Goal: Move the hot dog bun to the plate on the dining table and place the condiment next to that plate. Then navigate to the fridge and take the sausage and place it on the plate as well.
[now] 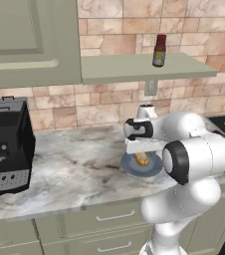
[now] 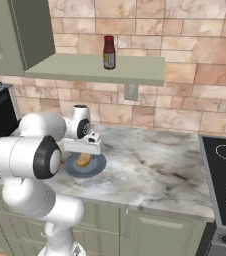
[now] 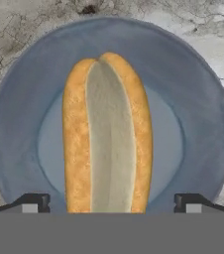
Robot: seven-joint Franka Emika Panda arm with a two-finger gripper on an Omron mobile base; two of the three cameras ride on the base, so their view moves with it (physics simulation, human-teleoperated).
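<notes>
One hot dog bun (image 3: 107,134) on one blue-grey plate (image 3: 193,99), gripper (image 3: 109,202) above with jaws wide, holding nothing; one condiment (image 1: 159,51) on shelf (image 1: 134,68) at 12 o'clock

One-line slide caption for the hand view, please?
Open tool poised above the hot dog bun lying on a blue-grey plate.

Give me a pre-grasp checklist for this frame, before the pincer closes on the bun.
1. Pincer open: ok, tips stand wide apart.
2. Hot dog bun between the tips: ok, it runs up the middle of the hand view.
3. Bun lying free on the blue-grey plate: ok, nothing else on it.
4. Pincer low enough to grip: cannot tell; base views show the hand just above the plate.
5. Condiment out of the way: ok, up on the shelf.
</notes>
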